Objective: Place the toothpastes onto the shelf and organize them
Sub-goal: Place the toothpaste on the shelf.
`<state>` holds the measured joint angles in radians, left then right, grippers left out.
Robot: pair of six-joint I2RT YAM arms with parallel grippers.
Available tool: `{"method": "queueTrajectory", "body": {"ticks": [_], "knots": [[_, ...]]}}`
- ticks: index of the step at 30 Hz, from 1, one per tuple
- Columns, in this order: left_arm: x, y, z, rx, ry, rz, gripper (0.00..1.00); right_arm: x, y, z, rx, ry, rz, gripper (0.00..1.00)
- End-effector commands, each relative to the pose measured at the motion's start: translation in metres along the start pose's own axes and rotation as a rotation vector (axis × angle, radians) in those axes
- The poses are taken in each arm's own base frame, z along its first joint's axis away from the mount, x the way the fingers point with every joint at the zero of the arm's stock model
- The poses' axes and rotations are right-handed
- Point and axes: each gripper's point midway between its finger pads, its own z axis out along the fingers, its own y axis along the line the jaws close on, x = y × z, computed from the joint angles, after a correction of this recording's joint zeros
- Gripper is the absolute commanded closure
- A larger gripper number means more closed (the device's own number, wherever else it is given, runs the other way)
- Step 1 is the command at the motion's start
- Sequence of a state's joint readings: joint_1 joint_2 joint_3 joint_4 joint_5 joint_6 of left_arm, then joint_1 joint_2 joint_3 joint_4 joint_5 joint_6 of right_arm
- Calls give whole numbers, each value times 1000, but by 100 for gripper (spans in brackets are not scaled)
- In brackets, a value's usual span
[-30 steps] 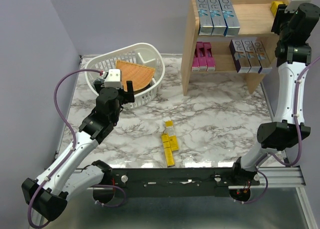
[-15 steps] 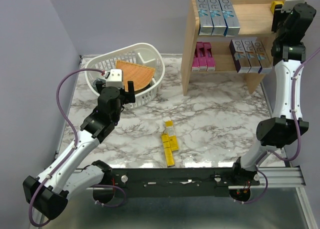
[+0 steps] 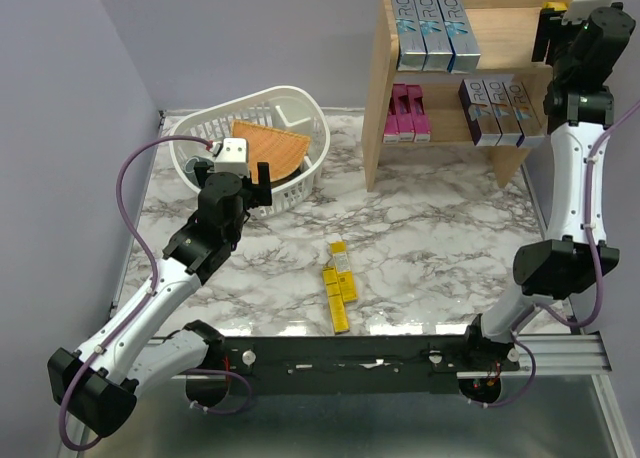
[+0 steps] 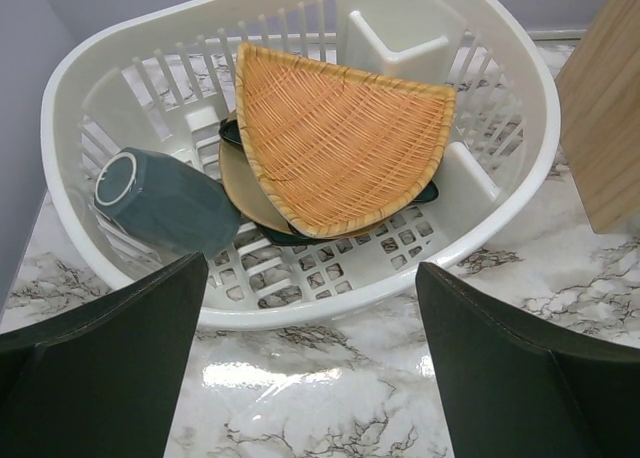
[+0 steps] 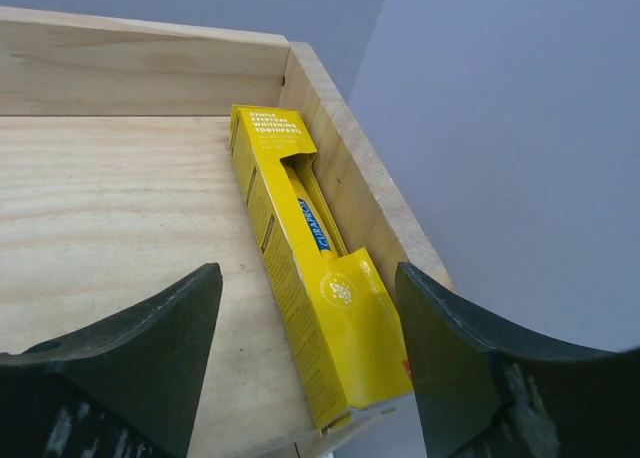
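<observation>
Looking down the right wrist camera, I see the right claw (image 5: 305, 288) released, its jaws spread wide on either side of a yellow carton (image 5: 285, 193). That carton lies flat on the top tier of the shelf (image 3: 378, 98), pressed along the right side panel, with its far end close to the back board and its near end at the front edge. Bare wood stretches to its left, up to three blue-silver cartons (image 3: 436, 30) standing at the tier's left end. On the lower tier, pink cartons (image 3: 408, 113) sit on the left and purple-silver ones (image 3: 500, 108) on the right.

The left claw (image 4: 312, 278) is also released and hangs just short of the white basket (image 3: 310, 128). More yellow cartons (image 3: 338, 283) lie on the marble table (image 3: 430, 228), with open room all round them.

Compared with a second ago, the right claw has opened wider and hides more of the shelved carton in the overhead view. The left arm and the table cartons have not moved.
</observation>
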<state>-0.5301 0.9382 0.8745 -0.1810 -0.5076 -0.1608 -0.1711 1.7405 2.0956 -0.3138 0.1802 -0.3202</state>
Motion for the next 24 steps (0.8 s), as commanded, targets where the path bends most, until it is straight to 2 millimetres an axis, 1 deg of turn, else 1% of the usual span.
{"method": "queueTrajectory", "body": {"ticks": [1, 2, 3, 4, 6, 7, 8, 9, 10, 11, 12, 13, 14, 15, 16, 17, 18, 19, 20, 21, 22, 23, 24], "knots": [[-2, -1, 0, 13, -11, -1, 1, -62, 6, -48, -109, -147, 72, 17], [-2, -1, -1, 14, -12, -3, 1, -71, 8, -57, -129, -169, 86, 11], [-4, -1, -1, 16, -14, -6, 1, -84, 9, -72, -155, -197, 116, 8], [-4, -1, -2, 18, -14, -9, 1, -92, 18, -83, -207, -220, 131, 7], [-7, -3, -4, 32, -18, -22, 1, -101, 33, -100, -288, -247, 177, 3], [-8, -4, -4, 38, -19, -28, 1, -104, 40, -117, -324, -261, 193, 2], [-9, -5, -6, 45, -20, -35, 1, -101, 47, -122, -350, -258, 209, 0], [-9, -7, -6, 52, -18, -37, 1, -105, 54, -131, -382, -274, 241, 0], [-10, -7, -6, 56, -18, -41, 1, -112, 58, -148, -411, -295, 261, 0], [-9, -8, -6, 55, -12, -42, 1, -97, 71, -150, -445, -260, 276, 0], [-9, -9, -6, 59, -10, -49, 1, -95, 78, -157, -477, -250, 313, 0], [-7, -10, -5, 61, -3, -52, 1, -91, 90, -165, -517, -238, 326, 0], [-5, -11, -4, 64, 12, -51, 1, -78, 97, -175, -542, -209, 356, 0], [-4, -13, -4, 65, 24, -64, 1, -71, 110, -182, -578, -193, 379, 0], [-2, -15, -3, 71, 37, -68, 1, -67, 123, -194, -623, -177, 424, 0], [-1, -17, -2, 73, 59, -71, 1, -67, 125, -208, -644, -183, 446, 0], [1, -18, -2, 77, 73, -78, 1, -38, 142, -210, -672, -122, 462, 0], [4, -22, -1, 84, 91, -99, 1, -31, 154, -219, -707, -94, 506, 0], [8, -26, -1, 98, 125, -104, 1, -15, 162, -224, -720, -58, 531, 0], [11, -29, -1, 105, 147, -112, 1, 6, 172, -233, -738, -24, 551, 0], [14, -33, 0, 109, 173, -141, 1, 21, 184, -240, -760, 20, 593, 0], [23, -38, 0, 118, 227, -140, 1, 33, 190, -245, -767, 42, 613, 0], [28, -41, 1, 122, 256, -148, 1, 36, 191, -250, -768, 30, 640, 0]]}}
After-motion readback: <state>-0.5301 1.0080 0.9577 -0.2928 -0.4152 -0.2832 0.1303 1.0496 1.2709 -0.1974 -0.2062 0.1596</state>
